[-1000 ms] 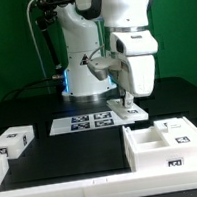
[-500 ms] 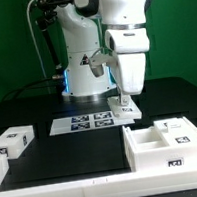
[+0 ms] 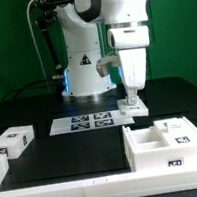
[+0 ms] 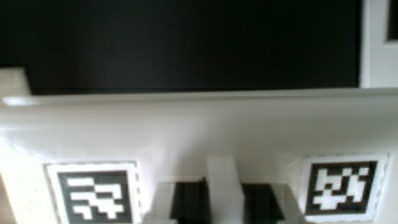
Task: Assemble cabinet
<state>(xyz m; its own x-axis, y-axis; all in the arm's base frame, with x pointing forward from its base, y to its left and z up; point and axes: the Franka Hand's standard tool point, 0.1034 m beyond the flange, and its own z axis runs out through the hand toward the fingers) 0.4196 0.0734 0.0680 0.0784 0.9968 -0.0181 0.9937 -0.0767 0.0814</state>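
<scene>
One small white plastic drawer block with black-and-white square tags (image 3: pixel 134 108) is clamped in the pincer (image 3: pixel 132 98). Its fingers are closed almost together on a thin rib of the block (the wrist view shows the dark fingers on either side of that rib, with a tag on each flank).

Over the last second the arm's wrist has straightened from a tilt to near upright. That has left the block at the end of the marker board (image 3: pixel 87 121), near the large white plastic cabinet box with open compartments (image 3: pixel 154 152). The box sits on the black worktop (image 3: pixel 33 110) at the exterior view's lower right.

The block hangs low behind the box; whether it touches the worktop I cannot tell. I judge this a carry toward a compartment, with lining-up and insertion yet to come.

Another white tagged block (image 3: pixel 12 143) waits well apart at the exterior view's left.
</scene>
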